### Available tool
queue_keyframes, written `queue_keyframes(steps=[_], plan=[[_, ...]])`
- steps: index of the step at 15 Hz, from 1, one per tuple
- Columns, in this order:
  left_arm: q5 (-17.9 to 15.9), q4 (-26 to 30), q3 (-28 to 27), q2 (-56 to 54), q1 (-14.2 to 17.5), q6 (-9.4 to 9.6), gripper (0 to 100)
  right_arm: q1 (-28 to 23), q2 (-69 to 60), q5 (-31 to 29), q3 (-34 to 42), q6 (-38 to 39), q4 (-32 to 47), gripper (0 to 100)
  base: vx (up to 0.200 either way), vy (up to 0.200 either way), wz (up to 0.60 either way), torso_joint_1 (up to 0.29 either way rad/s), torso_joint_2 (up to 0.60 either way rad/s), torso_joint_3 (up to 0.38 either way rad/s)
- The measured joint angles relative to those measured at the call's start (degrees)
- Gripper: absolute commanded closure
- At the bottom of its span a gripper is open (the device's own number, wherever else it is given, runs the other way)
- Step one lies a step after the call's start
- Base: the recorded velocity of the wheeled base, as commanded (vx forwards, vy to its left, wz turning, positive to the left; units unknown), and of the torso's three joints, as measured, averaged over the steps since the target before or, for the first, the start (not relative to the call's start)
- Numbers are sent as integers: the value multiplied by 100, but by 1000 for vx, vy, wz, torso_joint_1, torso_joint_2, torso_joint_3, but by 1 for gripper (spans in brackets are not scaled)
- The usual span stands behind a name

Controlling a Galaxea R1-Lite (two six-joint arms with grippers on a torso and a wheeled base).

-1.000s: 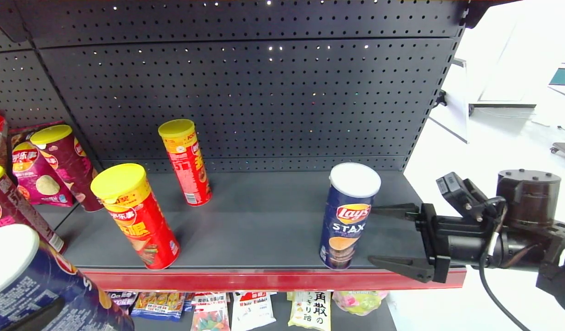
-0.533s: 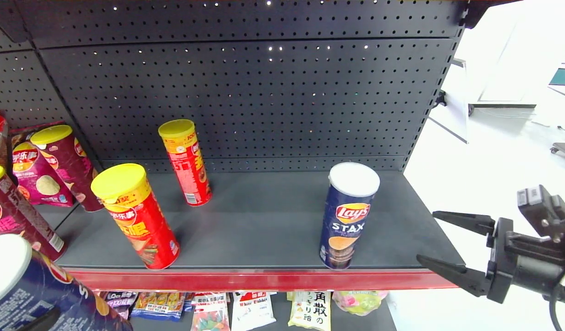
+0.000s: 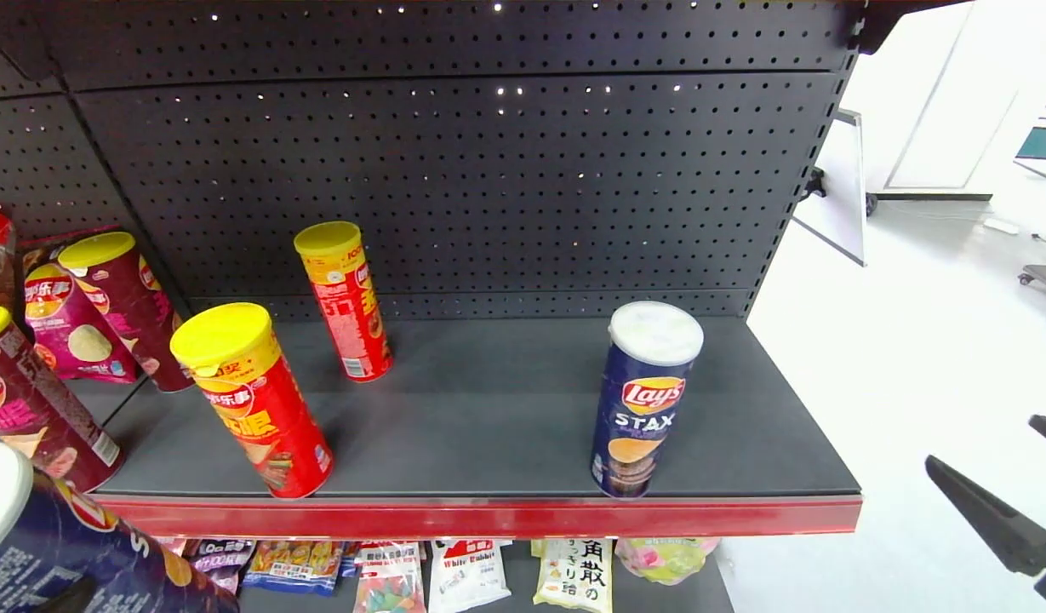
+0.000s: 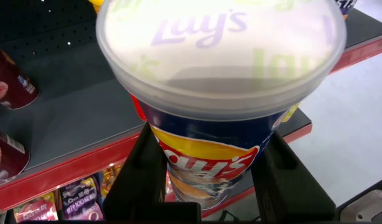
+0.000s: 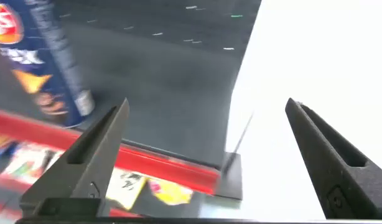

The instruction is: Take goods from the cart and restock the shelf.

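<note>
the left gripper (image 4: pixel 209 177) clamps a navy chip can (image 4: pixel 222 50) with a frosted white lid, low before the shelf (image 3: pixel 488 417). the right gripper (image 5: pixel 206 106) gapes wide, empty, off the shelf's right end. a matching can (image 3: pixel 646 400) stands upright at its front edge.

Setting was a shop aisle: dark shelf (image 3: pixel 488 409) with red front edge and pegboard back (image 3: pixel 454 187), crisp tubes (image 3: pixel 250 400) standing on it, snack packets (image 3: pixel 574 575) below.

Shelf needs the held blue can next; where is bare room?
Widest bare patch: shelf middle, between the front red can and the standing blue can. Also right of that can. Crowded at left, by maroon cans.
</note>
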Motion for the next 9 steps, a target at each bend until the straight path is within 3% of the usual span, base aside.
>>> queue_keyframes(steps=[2,5,7,9], plan=[[-24,2,-61,-5,0,-6,100,-11,-745,-299,-94,18,862,0,0,0,0,0,0,0],[-9,13,-177,59,0,-16,100,-101,-1894,-584,-1146,29,3944,0,0,0,0,0,0,0],[2,15,-179,83,0,-16,100,-160,-2748,-670,-1876,29,5552,0,0,0,0,0,0,0],[2,11,-179,83,0,-16,100,-193,-3551,-686,-2064,30,6398,0,0,0,0,0,0,0]])
